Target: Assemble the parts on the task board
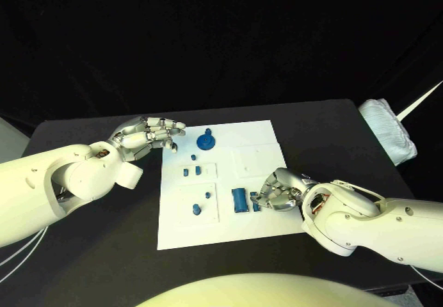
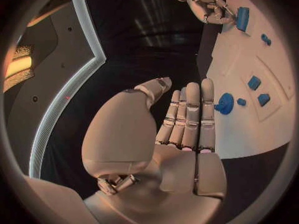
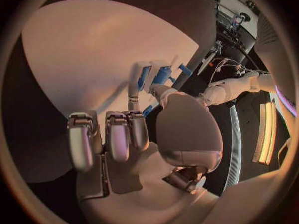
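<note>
We are looking down on the black bench (image 1: 305, 121), where the white task board (image 1: 258, 137) is lying in the middle.

The left hand (image 1: 146, 136) is hovering at the board's far left corner. Its fingers (image 2: 190, 112) are lying straight and close together, with the thumb a little apart, and they are holding nothing.

Just beside those fingertips, a round blue part (image 1: 205, 139) is sitting near the board's far edge; in the left wrist view it is showing as a disc with a small stub (image 2: 225, 103). Two small blue parts (image 1: 191, 171) are resting in a raised square on the board's left half, and another blue piece (image 1: 196, 208) is lying in the square nearer the robot.

The right hand (image 1: 280, 190) is resting over the board's near right part. Its fingers (image 3: 115, 134) are curling inward. A long blue part (image 1: 239, 199) is lying just beside them on the board, and a smaller blue piece (image 1: 256, 206) is touching or nearly touching the fingertips; we cannot tell whether the hand is gripping it.

A white bundle (image 1: 390, 128) is sitting at the bench's far right edge.
</note>
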